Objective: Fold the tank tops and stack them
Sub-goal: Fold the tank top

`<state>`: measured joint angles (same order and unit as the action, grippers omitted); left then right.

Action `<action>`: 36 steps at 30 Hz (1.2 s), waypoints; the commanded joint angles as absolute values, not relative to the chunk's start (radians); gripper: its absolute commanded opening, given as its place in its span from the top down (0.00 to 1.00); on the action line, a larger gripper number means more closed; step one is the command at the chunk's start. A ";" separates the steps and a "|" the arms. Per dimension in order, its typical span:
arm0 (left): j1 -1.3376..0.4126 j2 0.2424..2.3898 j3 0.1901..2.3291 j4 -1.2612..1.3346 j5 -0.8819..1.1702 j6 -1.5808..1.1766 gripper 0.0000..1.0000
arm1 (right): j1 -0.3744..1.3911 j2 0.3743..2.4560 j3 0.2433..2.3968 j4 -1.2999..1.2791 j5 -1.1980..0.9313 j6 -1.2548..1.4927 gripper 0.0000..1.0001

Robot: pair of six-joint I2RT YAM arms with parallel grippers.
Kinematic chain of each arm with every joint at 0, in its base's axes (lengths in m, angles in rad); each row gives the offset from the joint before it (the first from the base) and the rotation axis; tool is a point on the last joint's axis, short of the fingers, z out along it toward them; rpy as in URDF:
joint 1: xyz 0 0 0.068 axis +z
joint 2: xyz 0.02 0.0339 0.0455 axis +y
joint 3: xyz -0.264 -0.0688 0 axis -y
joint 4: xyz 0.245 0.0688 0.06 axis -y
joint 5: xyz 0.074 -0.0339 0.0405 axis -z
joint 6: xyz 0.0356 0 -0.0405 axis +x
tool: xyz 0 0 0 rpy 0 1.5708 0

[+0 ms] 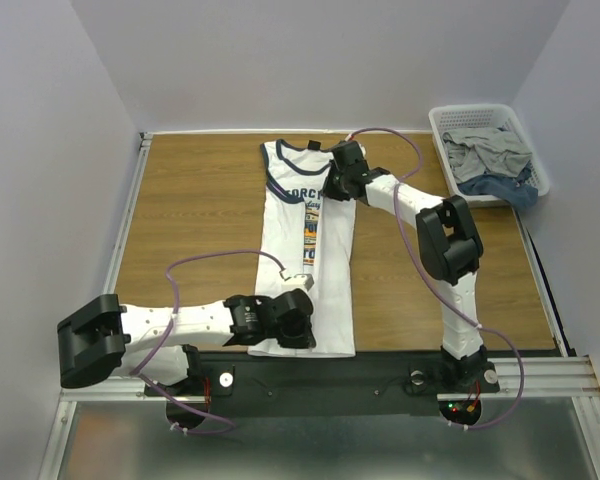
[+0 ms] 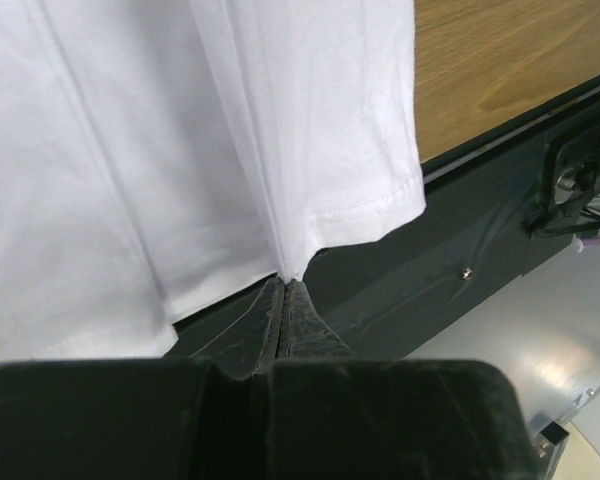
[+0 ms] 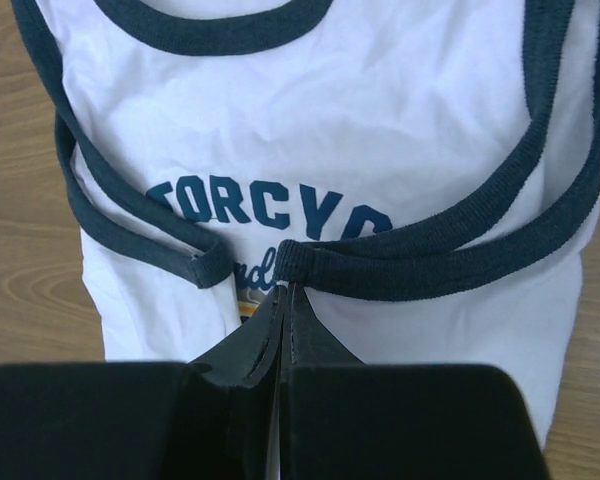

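Observation:
A white tank top (image 1: 283, 235) with navy trim and a navy-orange chest print lies lengthwise down the middle of the wooden table, neck at the far end, its sides folded inward. My left gripper (image 1: 302, 315) is at the near hem and is shut on a pinch of the white hem cloth (image 2: 310, 225), jaws pressed together at the fold (image 2: 285, 282). My right gripper (image 1: 333, 186) is at the chest and is shut on the end of the folded-in navy armhole trim (image 3: 400, 262), its tips (image 3: 285, 292) right under the print's top lettering. Most of the shirt front (image 3: 330, 110) lies flat.
A white basket (image 1: 442, 122) at the back right corner holds grey and blue cloth (image 1: 492, 155). A dark rail (image 1: 380, 365) carrying both arm bases runs along the table's near edge, just under the hem. Bare wood (image 1: 200, 200) lies on both sides of the shirt.

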<state>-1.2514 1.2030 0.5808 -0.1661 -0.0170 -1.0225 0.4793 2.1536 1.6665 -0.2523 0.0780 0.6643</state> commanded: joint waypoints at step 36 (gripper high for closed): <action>-1.223 1.170 0.537 -0.296 -0.022 -1.034 1.00 | 0.549 2.264 1.806 -0.230 0.144 0.692 0.95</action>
<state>-1.2221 1.1694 0.5499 -0.2836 -0.0345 -1.0477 0.5446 2.2585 1.7798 -0.2615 0.1009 0.6888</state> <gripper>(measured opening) 0.017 0.032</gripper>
